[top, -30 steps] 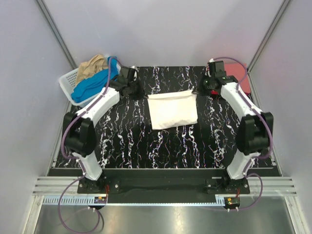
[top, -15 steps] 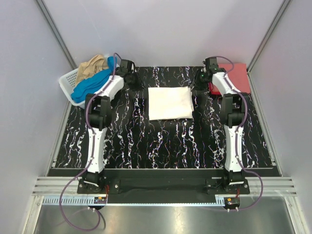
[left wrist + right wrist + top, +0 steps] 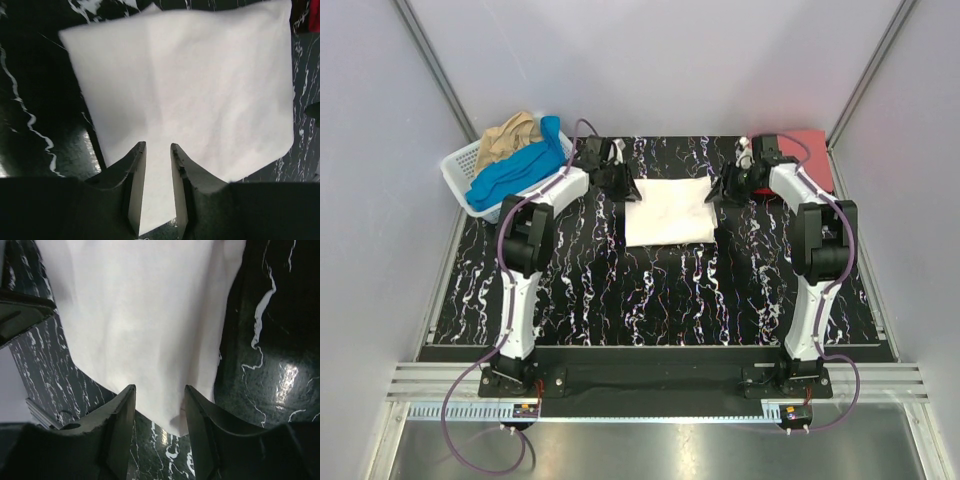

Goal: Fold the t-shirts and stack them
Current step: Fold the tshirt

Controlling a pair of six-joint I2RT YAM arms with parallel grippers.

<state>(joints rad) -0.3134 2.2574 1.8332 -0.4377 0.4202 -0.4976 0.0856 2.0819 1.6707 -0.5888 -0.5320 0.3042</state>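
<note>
A white t-shirt (image 3: 668,212), folded into a rectangle, lies flat on the black marbled table (image 3: 580,290). My left gripper (image 3: 621,181) hovers at its back left corner and my right gripper (image 3: 725,187) at its back right corner. In the left wrist view the left gripper (image 3: 157,147) is open, and the white cloth (image 3: 190,85) lies flat below the gap. The right gripper (image 3: 160,390) is open too, over the shirt's edge (image 3: 145,315). A folded red t-shirt (image 3: 807,150) lies at the back right. Blue (image 3: 515,170) and tan (image 3: 510,135) t-shirts fill the basket.
A white lattice basket (image 3: 460,172) stands at the back left corner. Grey walls close in the table on three sides. Both arm bases sit at the near edge.
Both grippers held the white shirt's back corners shut a second ago and have since opened. The shirt now lies squarer and flat. The arms reached back, then came in toward the corners.
</note>
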